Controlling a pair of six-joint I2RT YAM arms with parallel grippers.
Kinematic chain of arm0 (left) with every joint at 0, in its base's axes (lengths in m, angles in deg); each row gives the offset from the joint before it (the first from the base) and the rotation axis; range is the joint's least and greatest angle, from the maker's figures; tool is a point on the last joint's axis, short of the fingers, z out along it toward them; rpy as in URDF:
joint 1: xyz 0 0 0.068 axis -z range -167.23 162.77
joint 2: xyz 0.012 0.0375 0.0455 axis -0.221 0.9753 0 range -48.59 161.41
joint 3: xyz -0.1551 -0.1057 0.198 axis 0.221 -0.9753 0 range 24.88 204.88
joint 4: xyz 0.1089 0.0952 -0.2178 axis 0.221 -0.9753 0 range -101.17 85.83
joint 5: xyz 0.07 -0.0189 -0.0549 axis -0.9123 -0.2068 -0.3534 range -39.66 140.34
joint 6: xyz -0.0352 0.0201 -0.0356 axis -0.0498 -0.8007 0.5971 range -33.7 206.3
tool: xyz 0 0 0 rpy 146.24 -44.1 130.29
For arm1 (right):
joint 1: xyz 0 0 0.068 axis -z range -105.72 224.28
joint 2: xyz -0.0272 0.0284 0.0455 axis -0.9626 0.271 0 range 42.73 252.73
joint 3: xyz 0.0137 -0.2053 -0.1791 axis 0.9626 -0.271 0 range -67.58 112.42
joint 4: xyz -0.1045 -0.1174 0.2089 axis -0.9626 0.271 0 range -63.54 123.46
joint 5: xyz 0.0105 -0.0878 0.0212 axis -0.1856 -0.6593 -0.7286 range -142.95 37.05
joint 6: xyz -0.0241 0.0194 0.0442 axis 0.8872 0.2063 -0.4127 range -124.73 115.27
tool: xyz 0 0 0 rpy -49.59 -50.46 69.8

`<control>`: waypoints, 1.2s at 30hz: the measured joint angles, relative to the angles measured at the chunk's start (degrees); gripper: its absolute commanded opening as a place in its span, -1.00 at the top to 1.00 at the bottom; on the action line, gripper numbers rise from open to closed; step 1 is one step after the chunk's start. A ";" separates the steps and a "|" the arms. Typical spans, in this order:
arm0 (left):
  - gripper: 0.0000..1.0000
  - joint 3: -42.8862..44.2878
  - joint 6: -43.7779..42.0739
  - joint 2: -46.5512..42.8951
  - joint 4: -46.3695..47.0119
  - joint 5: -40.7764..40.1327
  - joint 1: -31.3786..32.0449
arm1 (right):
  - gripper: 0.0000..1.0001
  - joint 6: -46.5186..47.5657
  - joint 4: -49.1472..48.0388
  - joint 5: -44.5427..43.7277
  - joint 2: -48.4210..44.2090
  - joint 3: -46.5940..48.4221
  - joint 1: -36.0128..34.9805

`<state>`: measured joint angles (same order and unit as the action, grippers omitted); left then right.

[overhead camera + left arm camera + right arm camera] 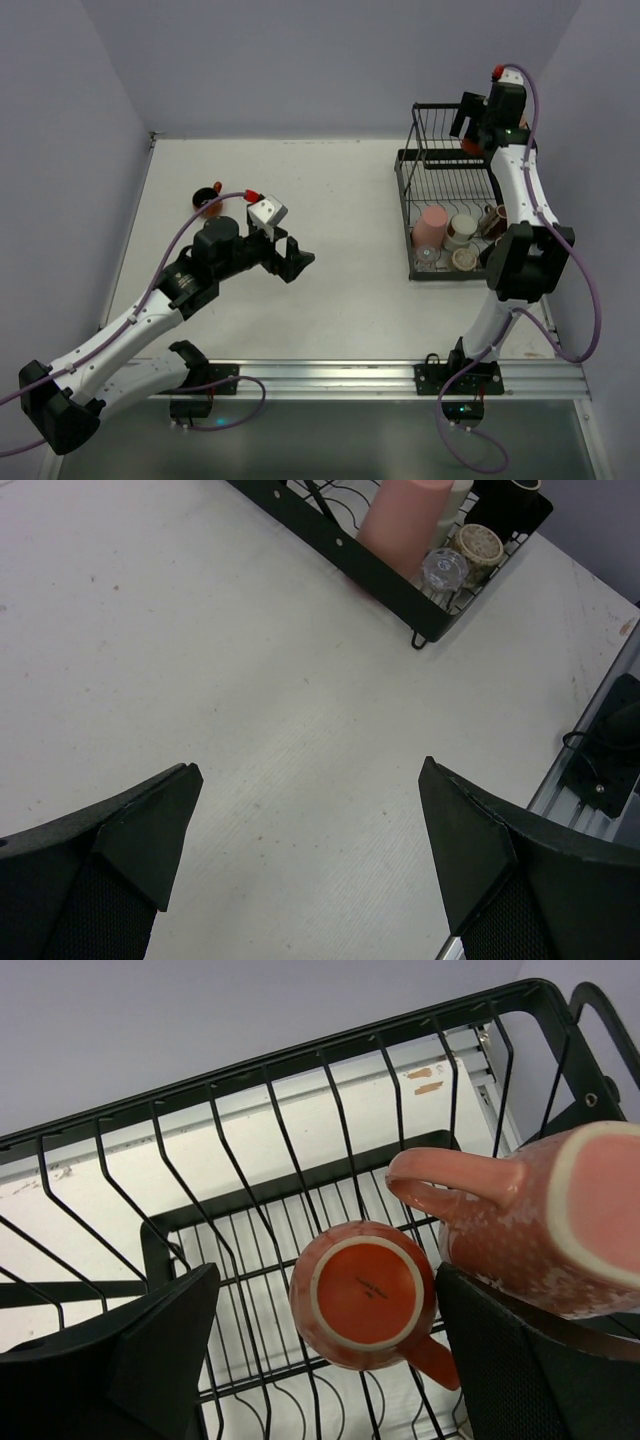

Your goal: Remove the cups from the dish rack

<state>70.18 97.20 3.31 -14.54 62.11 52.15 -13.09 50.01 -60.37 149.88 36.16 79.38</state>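
Note:
The black wire dish rack (405,190) stands at the right of the table. Its lower tray holds a tall pink cup (432,228), a cream cup (462,228), a dark brown cup (494,218) and others. My right gripper (470,120) hangs over the upper basket. In the right wrist view it (320,1350) is open, with an upturned orange cup (365,1295) between its fingers and a salmon pink mug (540,1220) lying just right of it. My left gripper (292,256) (310,780) stands open over bare table, holding nothing. A dark cup (208,198) sits on the table at the far left.
The left wrist view shows the rack's near corner (425,630) with the pink cup (405,520), a cream cup's base (478,545) and a clear glass piece (443,568). Basket wires (300,1170) rise around the right gripper. A metal rail (350,375) runs along the near edge.

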 measured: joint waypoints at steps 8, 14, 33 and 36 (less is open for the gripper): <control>-1.00 0.00 0.00 -0.02 0.00 0.02 -0.26 | -0.56 0.92 3.10 1.05 3.30 2.84 -0.17; -1.00 0.00 0.00 -0.02 0.02 0.04 -0.26 | -0.56 1.95 4.55 1.25 4.98 4.15 -0.17; -1.00 0.33 2.08 0.15 0.48 1.18 -0.31 | 0.53 -2.80 -0.94 6.45 -2.29 0.26 -0.28; -1.00 1.42 3.63 0.55 0.87 1.55 -0.31 | 0.53 -5.75 -4.52 8.85 -6.43 -2.95 -0.28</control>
<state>71.60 100.83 3.86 -13.66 63.66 51.84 -18.84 45.49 -51.52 143.46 33.21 79.10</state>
